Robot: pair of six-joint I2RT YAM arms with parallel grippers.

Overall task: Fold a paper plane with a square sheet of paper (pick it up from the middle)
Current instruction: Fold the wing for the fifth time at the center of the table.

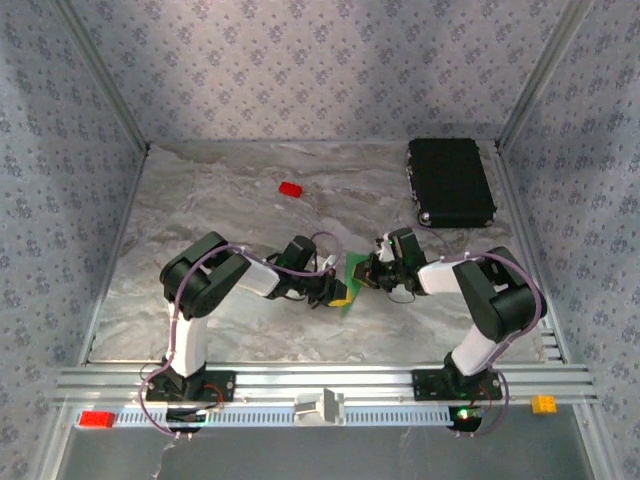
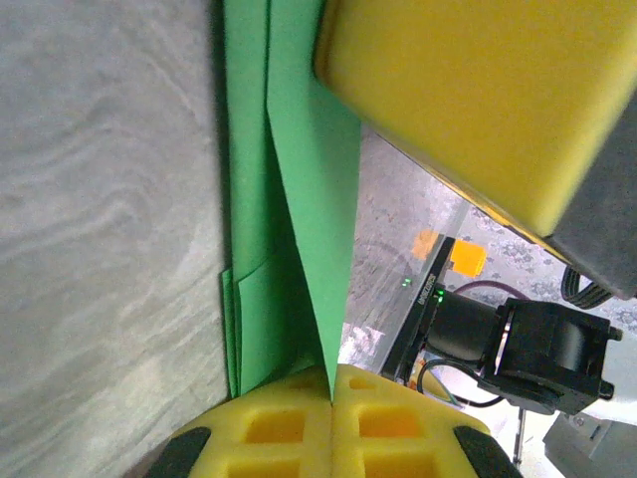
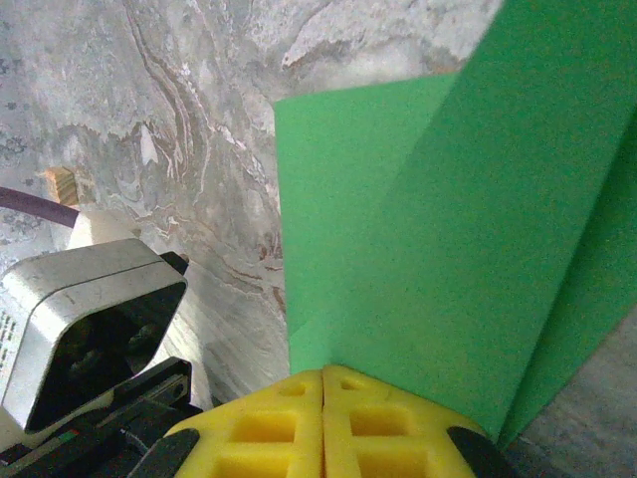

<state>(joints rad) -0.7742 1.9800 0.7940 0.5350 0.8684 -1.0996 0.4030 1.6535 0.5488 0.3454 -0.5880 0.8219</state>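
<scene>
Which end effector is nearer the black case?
Right. The right end effector sits left of the black case, on its near side; the left end effector lies even farther left.

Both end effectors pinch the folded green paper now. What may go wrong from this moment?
1. The left end effector and the right end effector are both shut on the thin green paper; if they pull apart, it may tear.
2. The layer edges look uneven in the left wrist view, so the next crease may set crooked.
</scene>
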